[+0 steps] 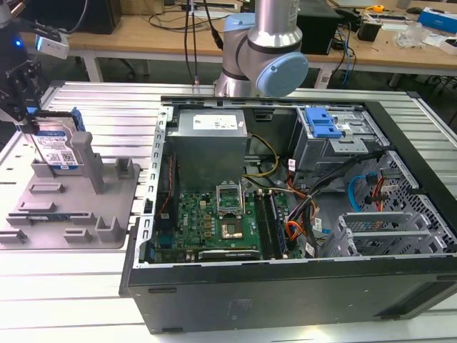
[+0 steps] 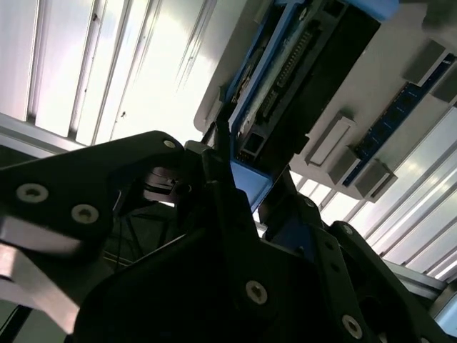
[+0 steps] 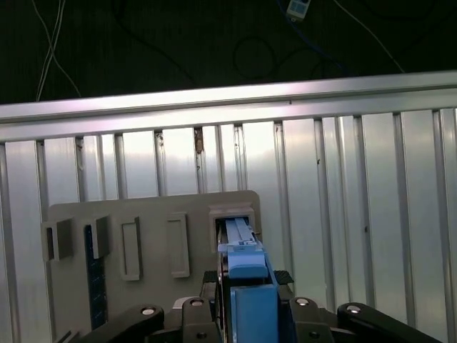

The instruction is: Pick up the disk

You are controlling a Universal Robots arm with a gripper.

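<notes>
Gripper (image 1: 26, 118): at ten o'clock in the exterior view; its black fingers (image 2: 225, 179) are pressed onto the disk's blue side rail, pinching it from both sides
Disk (image 1: 54, 146): at nine o'clock in the exterior view; upright on its edge, printed label facing the camera; lower end at a slot of the fixture; whether it is lifted clear cannot be told
Fixture (image 1: 107, 207): grey plate with upright posts, at eight o'clock on the slatted metal table (image 1: 71, 300); a thin blue strip (image 3: 89, 266) lies in one long slot, as the first wrist view shows
Computer case (image 1: 285, 300): side open, from centre to four o'clock; it holds a grey power supply (image 1: 211, 132) at its eleven o'clock, a green motherboard (image 1: 207, 221) at its seven o'clock, a blue-tabbed drive cage (image 1: 321, 127) at its one o'clock, and loose cables (image 1: 300, 214) between them
Arm (image 1: 265, 50): at twelve o'clock, behind the case
</notes>
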